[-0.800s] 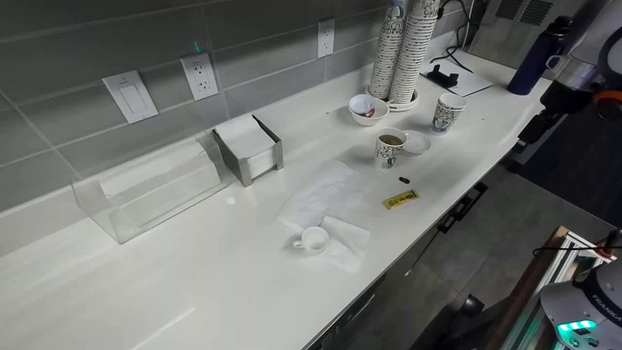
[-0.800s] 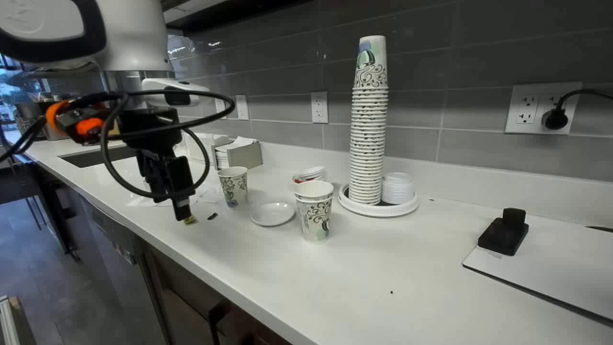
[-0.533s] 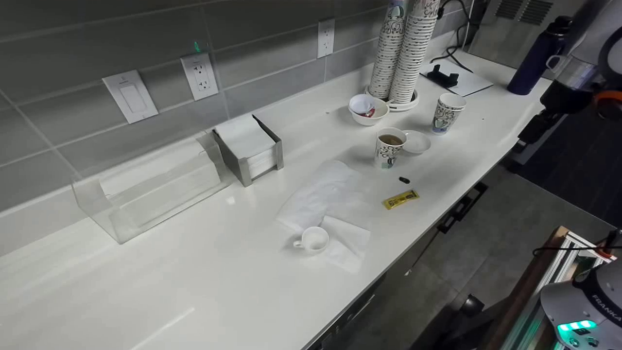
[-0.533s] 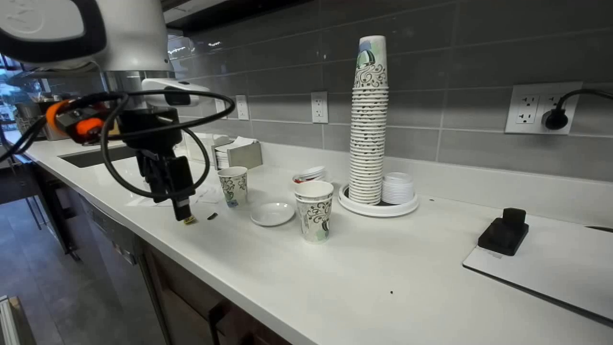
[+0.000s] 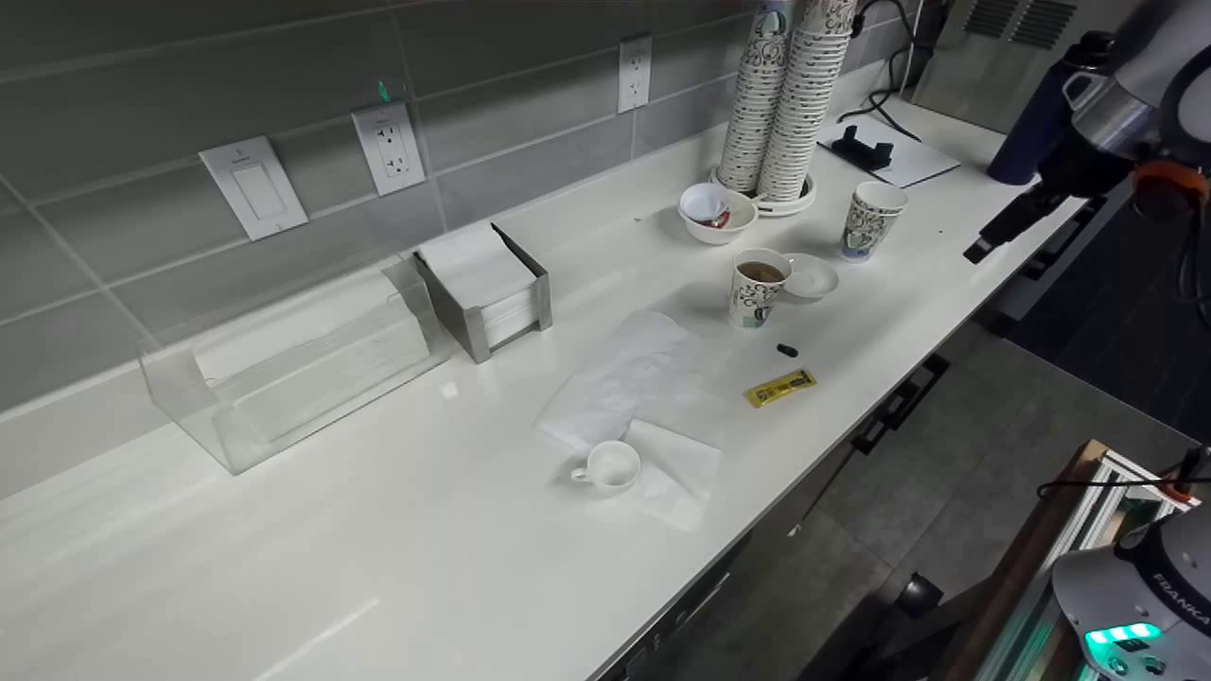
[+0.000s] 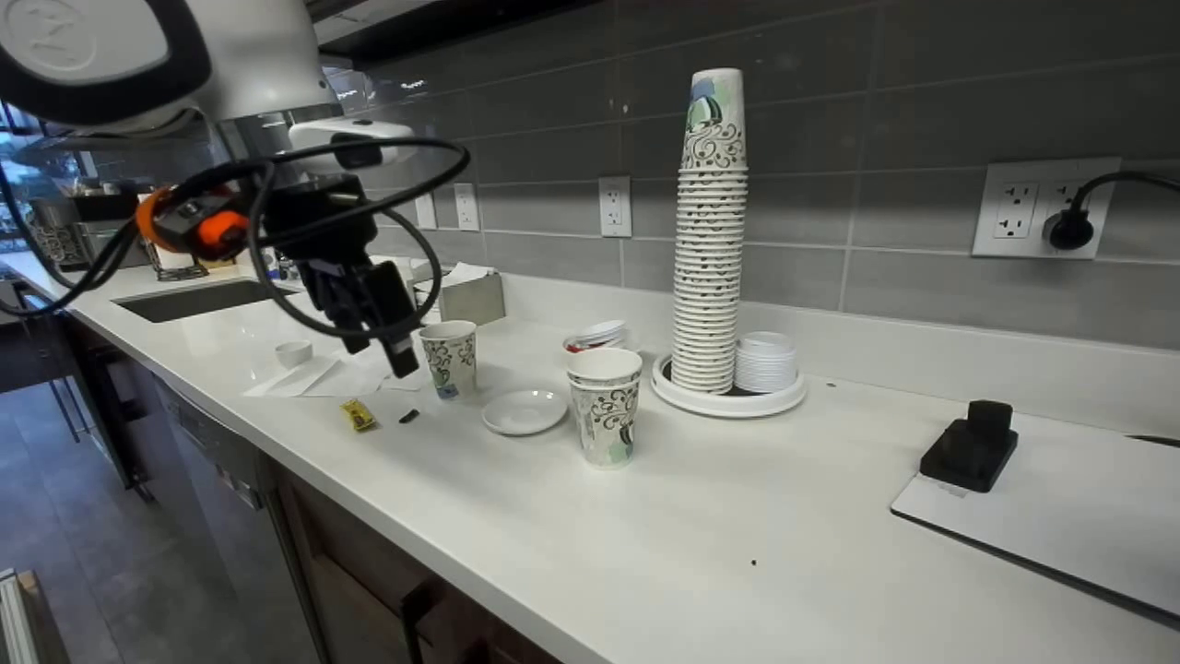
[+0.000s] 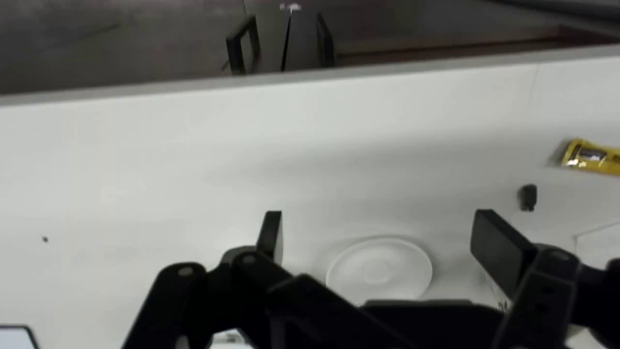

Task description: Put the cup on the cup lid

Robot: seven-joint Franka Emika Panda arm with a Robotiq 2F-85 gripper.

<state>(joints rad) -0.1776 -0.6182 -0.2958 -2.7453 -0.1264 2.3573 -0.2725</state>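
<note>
From here the long, glossy white countertop [image 5: 312,558] carries a printed paper cup [image 5: 752,301] of brown liquid [image 5: 760,272] and a pair of nested paper cups [image 6: 607,420], with the saucer-like cup lid [image 6: 525,412] lying between them. A yellow packet [image 5: 780,388] lies toward the front edge [image 7: 436,66] (a small black piece [image 5: 787,350] near it), and loose white napkins [image 5: 624,369] spread near a metal napkin holder [image 6: 473,302].
</note>
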